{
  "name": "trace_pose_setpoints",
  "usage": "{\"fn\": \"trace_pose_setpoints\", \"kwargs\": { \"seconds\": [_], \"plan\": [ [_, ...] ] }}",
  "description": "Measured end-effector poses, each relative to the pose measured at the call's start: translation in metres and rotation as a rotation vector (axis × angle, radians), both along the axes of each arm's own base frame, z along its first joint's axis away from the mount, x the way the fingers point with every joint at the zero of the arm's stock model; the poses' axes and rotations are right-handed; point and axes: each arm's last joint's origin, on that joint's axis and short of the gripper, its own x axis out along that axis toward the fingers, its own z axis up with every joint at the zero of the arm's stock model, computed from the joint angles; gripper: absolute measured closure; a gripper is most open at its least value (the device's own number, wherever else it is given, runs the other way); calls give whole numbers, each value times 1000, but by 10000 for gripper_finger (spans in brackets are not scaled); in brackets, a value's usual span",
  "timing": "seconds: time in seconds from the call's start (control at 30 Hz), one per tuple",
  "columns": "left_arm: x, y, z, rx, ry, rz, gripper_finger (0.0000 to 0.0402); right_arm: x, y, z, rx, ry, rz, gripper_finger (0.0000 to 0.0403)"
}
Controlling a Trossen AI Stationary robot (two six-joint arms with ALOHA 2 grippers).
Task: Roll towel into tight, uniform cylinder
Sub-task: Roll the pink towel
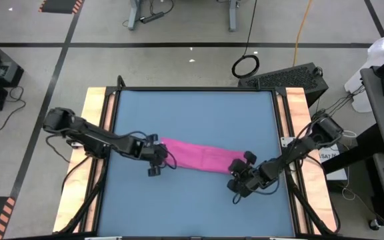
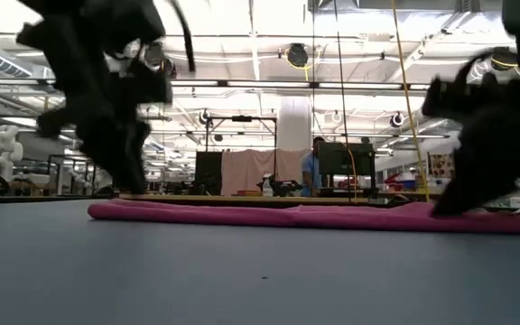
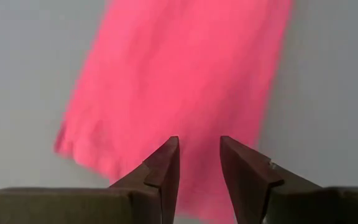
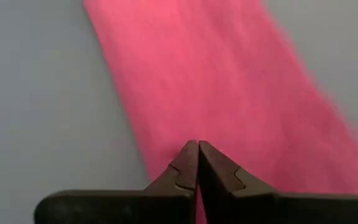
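Note:
The magenta-pink towel (image 1: 199,155) lies flat on the blue tabletop as a long folded strip, running from the middle left toward the right; it also shows in the low view (image 2: 314,215). My left gripper (image 3: 199,142) hovers open just above the strip's left end (image 2: 106,209), with a gap between its fingers and pink cloth showing through it. My right gripper (image 4: 197,144) is shut and sits low over the strip's right end (image 1: 235,165), pointing slantwise down. No roll shows anywhere in the cloth. My right gripper brings its shut fingertips (image 2: 445,209) down, slanting from above, to the top of the towel's right end (image 4: 166,124). The cloth there lies flat on the table. Whether the tips touch it or stop just short, I cannot tell.
Blue tabletop (image 1: 192,113) lies bare on the far and near sides of the strip. Wooden rails (image 1: 99,133) (image 1: 299,113) border the table's left and right edges. A person (image 2: 312,167) stands far off in the room behind.

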Motion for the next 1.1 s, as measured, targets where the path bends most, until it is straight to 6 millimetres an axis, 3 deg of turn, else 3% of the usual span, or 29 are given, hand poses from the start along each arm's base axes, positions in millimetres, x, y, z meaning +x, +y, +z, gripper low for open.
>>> {"fn": "trace_pose_setpoints", "kwargs": {
  "seconds": [0.13, 0.3, 0.53, 0.7, 0.8, 0.9, 1.0, 1.1],
  "plan": [
    [-4, 10, -22, 54, 129, 7, 281, 6, 7, -11, 68, -49, -48, 399],
    [-10, 31, -30, 237, 243, 6, 281, 20, 24, -11, 219, -210, -15, 399],
    [-19, 53, -10, 448, 382, -133, 281, 29, 29, -3, 197, -326, 17, 399],
    [-11, 68, 21, 569, 319, -130, 281, 39, 27, 21, 121, -381, 84, 399],
    [-7, 70, 46, 484, 179, -45, 281, 46, 19, 35, 48, -394, 131, 399],
    [-9, 65, 60, 226, 38, 27, 281, 50, 7, 40, -10, -352, 188, 399],
    [-8, 55, 58, -80, -63, 136, 281, 52, -4, 33, 14, -253, 261, 399],
    [-17, 44, 36, -117, 19, 221, 281, 57, -11, 24, 80, -203, 295, 399]
  ]
}}
